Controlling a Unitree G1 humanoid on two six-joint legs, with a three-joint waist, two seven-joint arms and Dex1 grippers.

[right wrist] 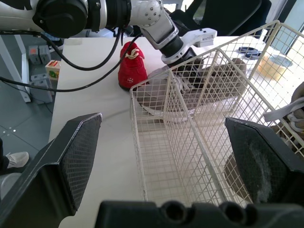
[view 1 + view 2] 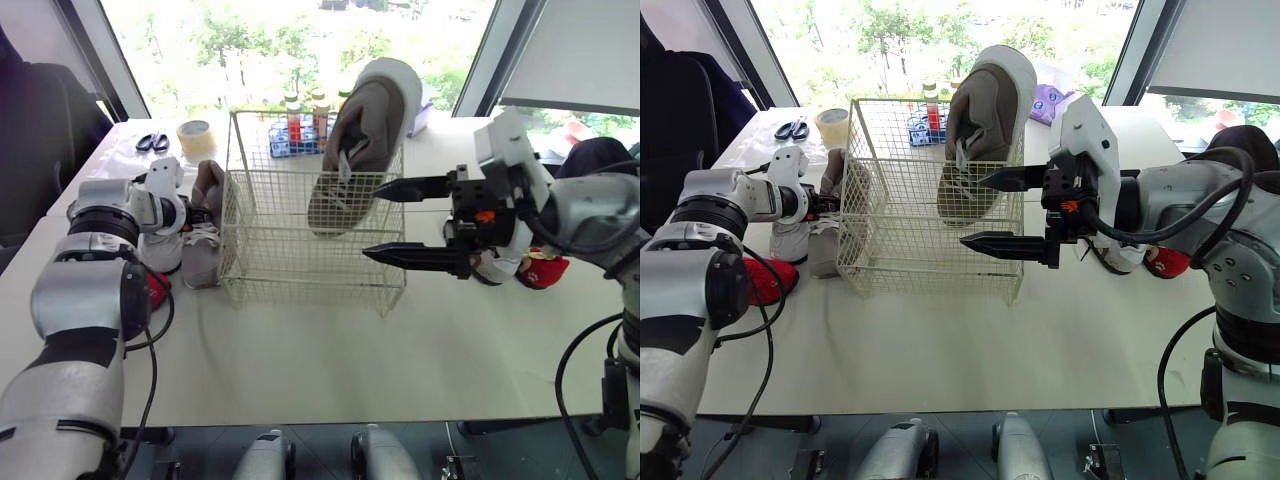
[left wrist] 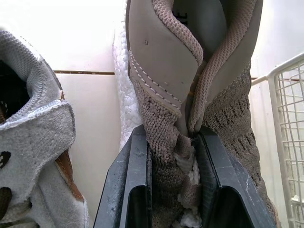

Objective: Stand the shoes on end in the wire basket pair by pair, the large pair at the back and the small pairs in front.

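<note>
Although only one large shoe [image 2: 365,130] is stood on end at the wire basket's [image 2: 300,285] back, a taupe shoe [image 3: 190,71] is clamped by the left gripper [image 2: 198,214] on the tabletop [image 2: 350,360] beside it; the right gripper [image 2: 972,210] is spread, empty.

The wire basket [image 2: 300,275] at the frame's centre was cream, its mesh a fine square grid. The tall shoe [image 2: 365,125] in it was taupe, paler off-white along its top edge. The knit shoe [image 3: 161,85] was grey-brown with white stitching — beside it, a pale grey shoe [image 3: 33,156] with brown lining. The small shoe [image 1: 132,66] was red. The table [image 2: 300,370] was off-white; the right claw [image 2: 372,220] black, its pads [image 1: 83,152] cross-hatched.
</note>
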